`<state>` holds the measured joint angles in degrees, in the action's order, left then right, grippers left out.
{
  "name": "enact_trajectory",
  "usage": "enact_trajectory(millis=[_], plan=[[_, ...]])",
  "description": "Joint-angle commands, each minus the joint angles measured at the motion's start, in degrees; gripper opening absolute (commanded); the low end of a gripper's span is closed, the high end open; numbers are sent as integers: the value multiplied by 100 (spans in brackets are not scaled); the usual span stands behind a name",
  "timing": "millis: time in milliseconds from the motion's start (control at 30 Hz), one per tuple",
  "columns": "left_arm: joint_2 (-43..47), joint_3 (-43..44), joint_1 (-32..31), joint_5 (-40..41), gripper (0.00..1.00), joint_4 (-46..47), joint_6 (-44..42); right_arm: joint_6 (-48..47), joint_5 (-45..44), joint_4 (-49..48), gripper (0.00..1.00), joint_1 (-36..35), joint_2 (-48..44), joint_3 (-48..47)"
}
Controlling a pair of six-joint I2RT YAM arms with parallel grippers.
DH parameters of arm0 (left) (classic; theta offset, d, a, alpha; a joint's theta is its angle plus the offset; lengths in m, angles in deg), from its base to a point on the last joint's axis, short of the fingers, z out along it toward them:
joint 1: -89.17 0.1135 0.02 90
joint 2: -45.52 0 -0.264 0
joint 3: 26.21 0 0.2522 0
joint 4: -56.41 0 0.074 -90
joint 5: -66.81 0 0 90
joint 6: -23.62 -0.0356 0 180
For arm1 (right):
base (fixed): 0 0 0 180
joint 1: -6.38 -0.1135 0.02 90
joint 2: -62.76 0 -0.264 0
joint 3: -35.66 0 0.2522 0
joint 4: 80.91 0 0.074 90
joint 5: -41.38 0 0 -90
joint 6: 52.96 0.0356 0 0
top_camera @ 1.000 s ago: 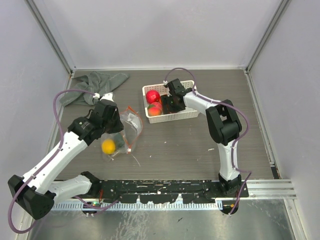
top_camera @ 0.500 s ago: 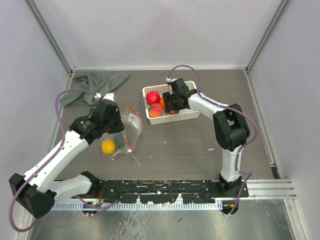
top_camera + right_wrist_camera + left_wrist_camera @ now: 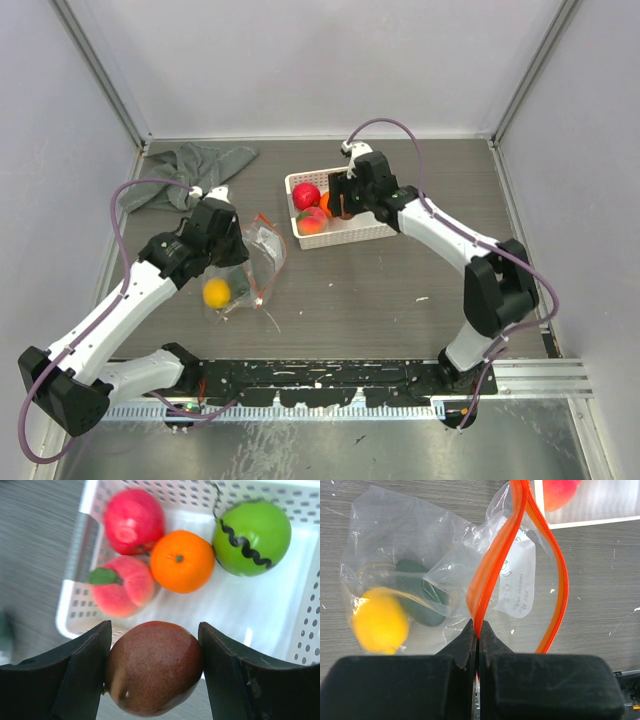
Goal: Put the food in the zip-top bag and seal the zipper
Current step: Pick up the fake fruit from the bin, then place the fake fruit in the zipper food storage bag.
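Clamping brown fruit (image 3: 152,680) near basket (image 3: 70,615): R gripper (image 3: 154,672), clear on R wrist cam only; L wrist cam shows L gripper (image 3: 478,632) pinching zipper (image 3: 496,562).

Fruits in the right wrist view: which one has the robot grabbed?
The dark brown fruit, clamped in the right gripper. The red fruit, peach fruit, orange fruit and green fruit lie loose in the white basket.

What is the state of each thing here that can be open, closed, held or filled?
zip-top bag: open, holding yellow fruit and dark green fruit
zipper: unsealed, its two strips apart
left tool: shut on one zipper strip
right tool: shut on brown fruit
basket: holds four fruits
cloth: crumpled
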<state>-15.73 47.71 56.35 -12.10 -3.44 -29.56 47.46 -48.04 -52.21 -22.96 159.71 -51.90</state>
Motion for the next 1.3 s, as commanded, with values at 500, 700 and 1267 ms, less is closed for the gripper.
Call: enact_trajectory(millis=[500,700,1267], plan=[[103,245,30,-408,0,163,-217,-478,1537,-2422,43,-1393,-1723,1030],[114,249,30,-524,0,192,-219,-463,2046,-3110,43,-1760,-1608,1244],[213,217,30,-831,0,302,-228,-331,2418,-4220,46,-2119,-927,1709]])
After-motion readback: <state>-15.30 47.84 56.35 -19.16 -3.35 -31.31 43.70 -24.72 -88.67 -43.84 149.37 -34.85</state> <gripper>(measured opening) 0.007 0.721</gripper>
